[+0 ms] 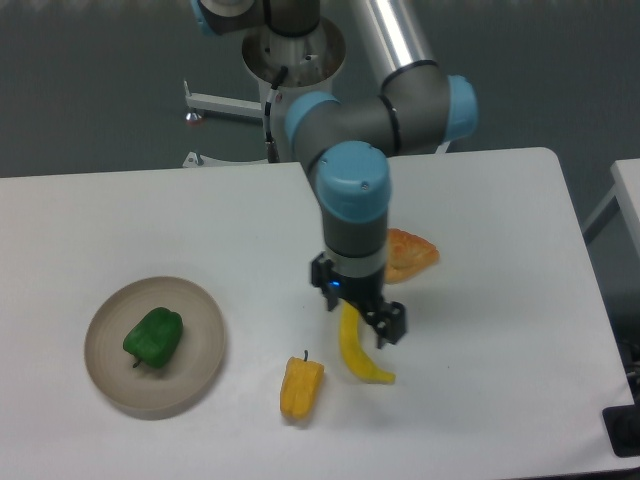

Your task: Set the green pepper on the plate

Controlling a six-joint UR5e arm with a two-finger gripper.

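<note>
The green pepper (pixel 154 337) lies on the beige plate (pixel 205 330) at the left of the white table, stem toward the front. My gripper (pixel 360 318) is far to the right of the plate, high over the middle of the table, right above a yellow banana (pixel 358 352). Its dark fingers (pixel 392 327) stand apart and hold nothing.
A yellow-orange pepper (pixel 300 387) lies near the front, between the plate and the banana. An orange pastry-like piece (pixel 410 253) lies behind the gripper. The arm's column stands over the table's middle back. The table's right edge is at the far right.
</note>
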